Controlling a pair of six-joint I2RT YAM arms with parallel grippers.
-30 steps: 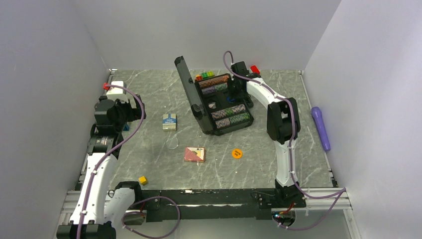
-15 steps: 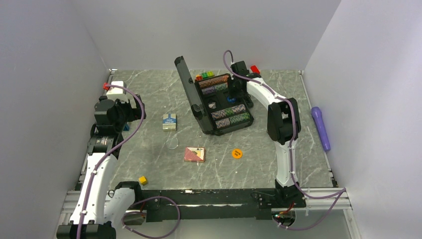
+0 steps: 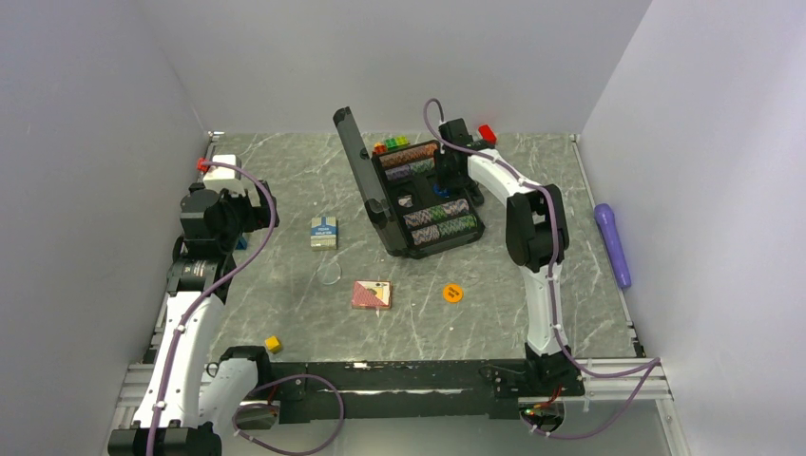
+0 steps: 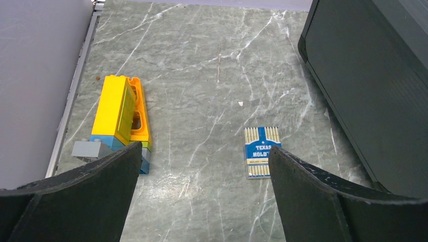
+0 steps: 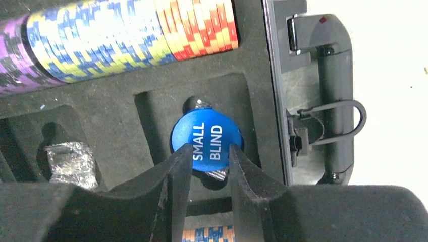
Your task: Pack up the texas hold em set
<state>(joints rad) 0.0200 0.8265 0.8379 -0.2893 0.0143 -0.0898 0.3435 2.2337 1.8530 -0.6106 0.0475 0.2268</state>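
Note:
The black briefcase (image 3: 472, 228) stands open at the back centre, lid (image 3: 357, 161) up, with rows of striped chips (image 5: 126, 35) in it. My right gripper (image 3: 441, 179) is inside it. In the right wrist view its jaws (image 5: 209, 148) stand slightly apart just over the blue "SMALL BLIND" marker (image 5: 207, 132), which lies in a foam slot. My left gripper (image 4: 204, 166) is open and empty at the left (image 3: 249, 214). The blue-white deck (image 3: 323, 231), the pink deck (image 3: 371, 294) and the orange marker (image 3: 452, 293) lie on the table. The blue-white deck also shows in the left wrist view (image 4: 261, 159).
A clear disc (image 3: 330, 273) lies between the decks. A yellow cube (image 3: 273, 344) sits near front left. A purple cylinder (image 3: 613, 242) lies by the right wall. Yellow and orange toy bricks (image 4: 121, 113) lie at the left edge. Coloured bricks (image 3: 392, 144) stand behind the case.
My right gripper has shifted slightly left over the case, and the blue marker now lies in its slot. The left arm has not moved.

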